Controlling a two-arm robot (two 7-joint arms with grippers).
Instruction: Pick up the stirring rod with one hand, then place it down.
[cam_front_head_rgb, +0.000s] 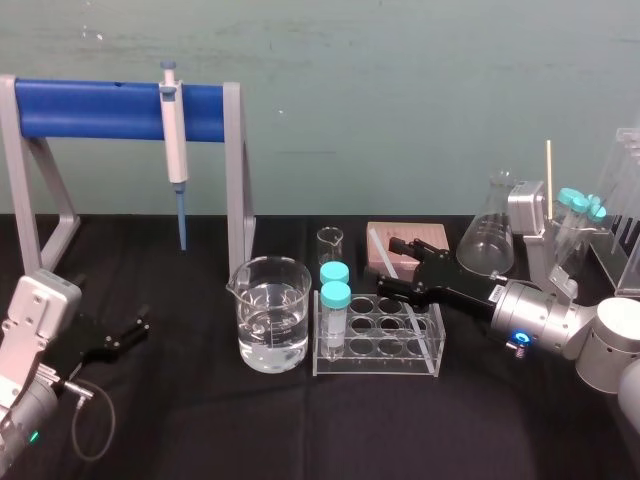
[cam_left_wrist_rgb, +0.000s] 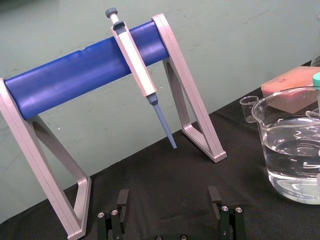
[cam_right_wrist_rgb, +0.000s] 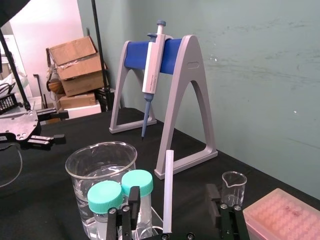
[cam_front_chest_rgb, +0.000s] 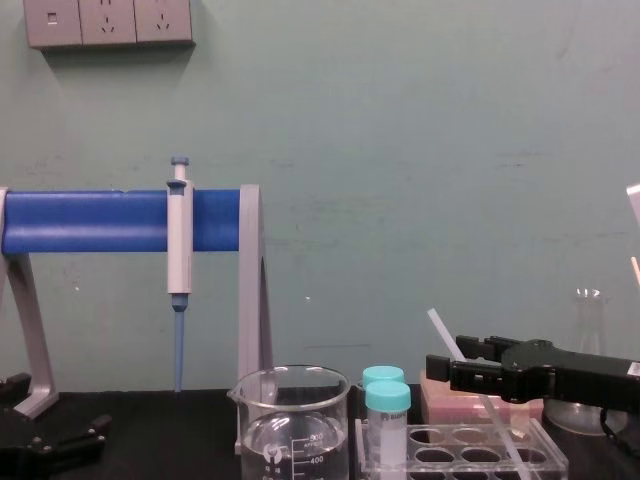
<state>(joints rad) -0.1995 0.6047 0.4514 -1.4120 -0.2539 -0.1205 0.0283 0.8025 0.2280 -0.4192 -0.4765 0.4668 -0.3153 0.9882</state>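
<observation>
Nearest, the left gripper (cam_front_head_rgb: 137, 326) sits low at the left of the black table (cam_front_head_rgb: 200, 420), its fingers apart and empty. Farther in, the right gripper (cam_front_head_rgb: 397, 266) hovers over the clear tube rack (cam_front_head_rgb: 378, 368), its fingers spread on either side of the stirring rod (cam_front_head_rgb: 380, 248) without pinching it. The rod leans tilted, with its lower end in the rack and its upper end toward the pink box (cam_front_head_rgb: 432, 236) behind.

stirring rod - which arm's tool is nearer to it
Right. The right tool straddles the stirring rod, jaws open either side of it, above the tube rack. The left tool sits far off at the table's left, beyond the beaker.
</observation>
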